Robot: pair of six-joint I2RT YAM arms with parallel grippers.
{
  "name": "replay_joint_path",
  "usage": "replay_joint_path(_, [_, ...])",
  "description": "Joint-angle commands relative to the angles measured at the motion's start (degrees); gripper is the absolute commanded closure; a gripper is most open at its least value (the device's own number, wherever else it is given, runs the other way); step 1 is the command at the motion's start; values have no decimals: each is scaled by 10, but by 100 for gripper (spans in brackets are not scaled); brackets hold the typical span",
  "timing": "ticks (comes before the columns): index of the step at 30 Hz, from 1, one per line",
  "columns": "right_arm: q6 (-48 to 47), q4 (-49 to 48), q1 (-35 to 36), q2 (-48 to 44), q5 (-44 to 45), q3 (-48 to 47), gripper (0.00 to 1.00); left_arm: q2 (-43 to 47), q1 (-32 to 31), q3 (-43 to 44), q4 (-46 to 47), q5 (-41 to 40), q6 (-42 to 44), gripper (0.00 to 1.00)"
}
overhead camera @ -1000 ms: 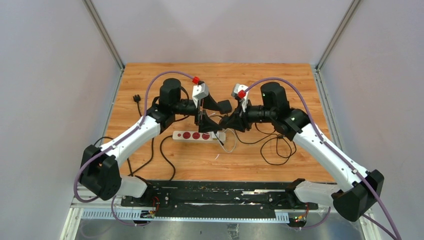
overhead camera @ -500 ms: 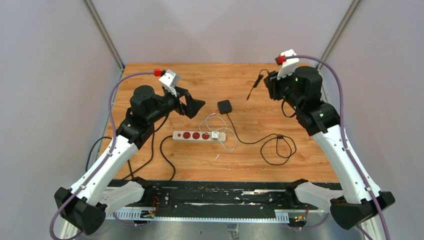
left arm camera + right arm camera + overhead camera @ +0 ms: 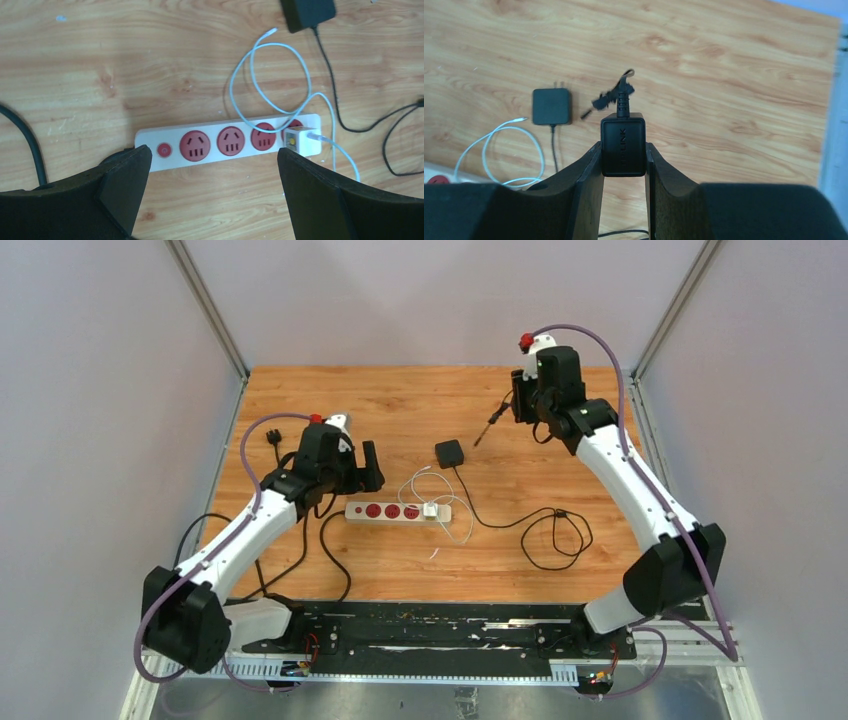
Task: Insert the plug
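Note:
A white power strip (image 3: pixel 398 511) with red sockets lies mid-table; the left wrist view shows it (image 3: pixel 227 142) with three free sockets and a white USB charger (image 3: pixel 300 141) in the right-end one. My left gripper (image 3: pixel 370 468) is open and empty just above the strip's left part (image 3: pixel 212 152). My right gripper (image 3: pixel 520 400) is at the far right, raised, shut on a black TP-LINK plug adapter (image 3: pixel 623 135), its thin cable (image 3: pixel 487 427) dangling. A second black adapter (image 3: pixel 450 453) lies on the table behind the strip.
A thin black cable loops (image 3: pixel 555 535) right of the strip. The strip's thick black cord (image 3: pixel 335 550) runs to the near edge. A black plug (image 3: pixel 272 437) lies far left. A white USB cable (image 3: pixel 455 525) curls by the charger. Walls enclose the table.
A second ago both grippers were close together over the strip's right end. They have drawn apart: the left now hovers by the strip's left end, the right has gone far right holding the adapter.

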State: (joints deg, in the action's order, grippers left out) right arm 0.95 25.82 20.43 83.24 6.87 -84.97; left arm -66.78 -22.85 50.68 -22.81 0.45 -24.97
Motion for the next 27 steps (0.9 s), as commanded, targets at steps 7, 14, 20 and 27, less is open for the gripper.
replay_joint_path(7, [73, -63, 39, 105, -143, -23, 100, -47, 50, -39, -14, 39, -42, 0])
replay_joint_path(14, [43, -91, 108, 173, -217, -50, 100, -33, 57, -60, -18, 25, -47, 0])
replay_joint_path(20, [-41, -130, 147, 192, -411, -23, 100, -13, 65, -82, -18, 11, -59, 0])
replay_joint_path(27, [-130, -159, 169, 185, -524, 48, 100, 17, 81, -128, -7, 18, -78, 3])
